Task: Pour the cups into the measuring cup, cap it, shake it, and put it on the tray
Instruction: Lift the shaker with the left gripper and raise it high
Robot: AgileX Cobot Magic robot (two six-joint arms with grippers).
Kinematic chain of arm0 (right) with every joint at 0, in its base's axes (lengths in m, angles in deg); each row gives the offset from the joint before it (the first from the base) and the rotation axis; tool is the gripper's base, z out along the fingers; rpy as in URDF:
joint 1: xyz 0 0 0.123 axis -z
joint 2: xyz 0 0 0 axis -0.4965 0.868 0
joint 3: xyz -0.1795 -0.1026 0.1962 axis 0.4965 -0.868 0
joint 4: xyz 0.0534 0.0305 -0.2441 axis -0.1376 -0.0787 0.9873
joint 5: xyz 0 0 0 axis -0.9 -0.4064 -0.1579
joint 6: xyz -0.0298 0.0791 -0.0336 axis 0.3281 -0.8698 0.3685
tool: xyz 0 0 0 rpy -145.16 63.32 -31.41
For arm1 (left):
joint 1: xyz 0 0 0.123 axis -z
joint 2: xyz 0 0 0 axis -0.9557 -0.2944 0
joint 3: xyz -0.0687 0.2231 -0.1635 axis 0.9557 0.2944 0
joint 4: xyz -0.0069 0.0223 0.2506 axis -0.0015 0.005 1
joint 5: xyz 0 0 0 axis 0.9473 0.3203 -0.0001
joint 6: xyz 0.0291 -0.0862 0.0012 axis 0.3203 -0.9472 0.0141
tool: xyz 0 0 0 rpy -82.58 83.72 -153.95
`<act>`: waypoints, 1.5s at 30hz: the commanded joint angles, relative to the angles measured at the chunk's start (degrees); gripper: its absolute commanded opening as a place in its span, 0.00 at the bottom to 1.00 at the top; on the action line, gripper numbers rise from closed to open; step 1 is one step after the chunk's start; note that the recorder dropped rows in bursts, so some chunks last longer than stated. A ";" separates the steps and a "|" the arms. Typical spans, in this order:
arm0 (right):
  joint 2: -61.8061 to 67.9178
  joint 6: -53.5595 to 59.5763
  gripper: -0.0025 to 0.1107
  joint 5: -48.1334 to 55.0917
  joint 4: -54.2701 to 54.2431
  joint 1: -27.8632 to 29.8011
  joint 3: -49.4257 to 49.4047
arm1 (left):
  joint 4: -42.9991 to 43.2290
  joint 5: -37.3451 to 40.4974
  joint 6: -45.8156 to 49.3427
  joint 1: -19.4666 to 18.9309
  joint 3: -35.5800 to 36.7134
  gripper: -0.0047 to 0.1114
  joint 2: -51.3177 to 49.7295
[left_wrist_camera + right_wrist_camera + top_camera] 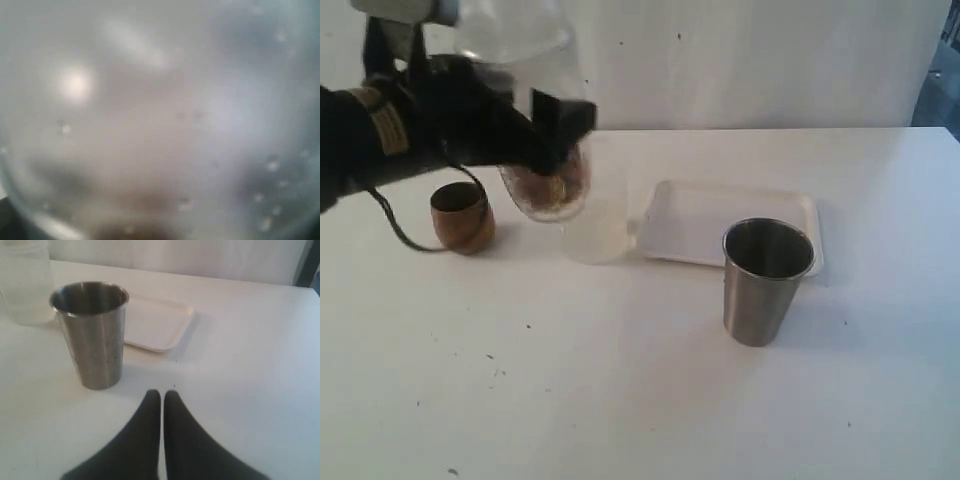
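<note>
Exterior view: left gripper (538, 135) clamped wide across the mid-body of the measuring cup (520, 50), held in the air over the table (620, 400), above the gap between the wooden cup (460, 215) and the frosted beaker (595, 235). Long axis of the vessel steep but leaning, lower end toward the right of that view and loaded with brown contents, upper end clear; lidded end not distinguishable. Left wrist view filled by blurred clear plastic with droplets, nothing else legible. Opposite side: right gripper (162, 405) closed, fingers together, empty, low over the table just short of the upright steel tumbler (92, 335). Flat on the table, the tray (700, 220), bare, to the right of the held vessel, beyond the beaker, long side across the exterior view. Judged stage: shaking. For set-down: travel rightward over the beaker, axis brought upright; right arm nearer the tray, load in the left.
</note>
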 commanded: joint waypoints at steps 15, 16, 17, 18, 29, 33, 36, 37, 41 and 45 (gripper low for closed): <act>-0.32 0.01 0.04 -0.22 -0.37 0.22 -0.10 | -12.72 -3.37 7.23 -3.20 -0.88 0.04 0.57; -0.32 0.01 0.04 -0.22 -0.37 0.22 -0.10 | -17.72 -3.08 5.09 -5.28 -1.03 0.04 0.33; -0.32 0.01 0.04 -0.22 -0.37 0.22 -0.10 | -12.46 -2.72 2.96 -4.81 -1.03 0.04 1.02; -0.32 0.01 0.04 -0.11 -0.37 0.22 -0.10 | -4.11 -2.36 1.68 -2.69 -0.78 0.04 1.92; -0.32 0.01 0.04 -0.09 -0.30 0.11 -0.10 | -1.20 -2.67 1.86 -5.12 -1.83 0.04 2.64; -0.32 0.01 0.04 -0.09 -0.51 0.11 -0.10 | -1.23 -1.04 5.76 -9.56 -3.56 0.04 2.23; -0.32 0.01 0.04 -0.09 -0.51 0.11 -0.10 | -1.08 0.51 10.92 -12.85 -5.57 0.04 1.03; -0.32 0.01 0.04 -0.09 -0.51 0.11 -0.10 | -1.08 0.78 13.18 -13.83 -6.29 0.04 0.20; -0.32 0.01 0.04 -0.09 -0.51 0.11 -0.10 | -1.08 1.80 20.94 -15.99 -9.45 0.04 -4.13; -0.32 0.01 0.04 -0.09 -0.51 0.11 -0.10 | -0.81 1.45 33.79 -16.12 -13.49 0.04 -10.26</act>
